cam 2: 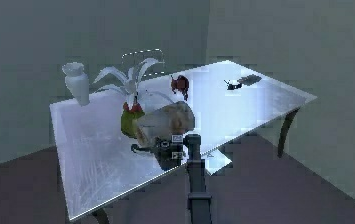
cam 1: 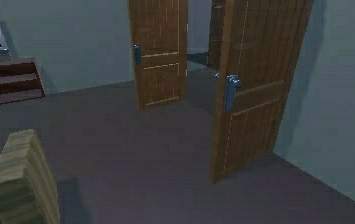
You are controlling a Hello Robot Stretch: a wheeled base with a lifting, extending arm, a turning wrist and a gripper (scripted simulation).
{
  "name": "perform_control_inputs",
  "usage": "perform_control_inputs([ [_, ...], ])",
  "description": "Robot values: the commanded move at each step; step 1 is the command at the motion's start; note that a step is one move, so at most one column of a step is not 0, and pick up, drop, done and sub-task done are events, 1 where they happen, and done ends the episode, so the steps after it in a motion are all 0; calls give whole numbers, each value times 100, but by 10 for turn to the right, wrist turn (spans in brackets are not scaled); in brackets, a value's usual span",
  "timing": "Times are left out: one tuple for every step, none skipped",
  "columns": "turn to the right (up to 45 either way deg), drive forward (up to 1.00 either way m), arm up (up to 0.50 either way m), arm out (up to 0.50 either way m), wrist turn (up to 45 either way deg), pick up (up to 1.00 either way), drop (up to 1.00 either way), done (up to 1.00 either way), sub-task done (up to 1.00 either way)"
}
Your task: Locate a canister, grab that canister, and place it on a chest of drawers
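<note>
– While the end effector (cam 2: 163, 148) sits low in the middle of the arm side view, at the near edge of the surface (cam 2: 95, 165), what is entry one?
– Entry one: pale container (cam 2: 173, 120), probably the canister, mid-frame just above the end effector. It lies close against a yellow-green and red object (cam 2: 132, 122), under a pale-leaved plant (cam 2: 135, 75). End effector wide or narrow: cannot tell. Holding anything: cannot tell.
– Hazards?
– A misjudged reach could shove the container into its neighbours or roll it toward the edge. A lift could catch the leaves.
– Entry two?
– White vase (cam 2: 75, 78), upper left. Small red thing (cam 2: 182, 82) and dark bits (cam 2: 241, 82), right of centre, well apart from the reach.
– Entry three, forward view?
– Two wooden doors (cam 1: 250, 85), centre and right. Slatted wooden object (cam 1: 20, 185), lower left. Low brown cabinet (cam 1: 13, 80), left edge, possibly the chest of drawers, though that is uncertain. That view supplies the floor and the way out; the arm side view supplies the surface and the reach.
</note>
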Motion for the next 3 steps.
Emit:
perform_control_inputs([
  [0,0,26,0,0,0,0,0,0],
  [0,0,0,0,-450,0,0,0,0],
  [0,0,0,0,-450,0,0,0,0],
])
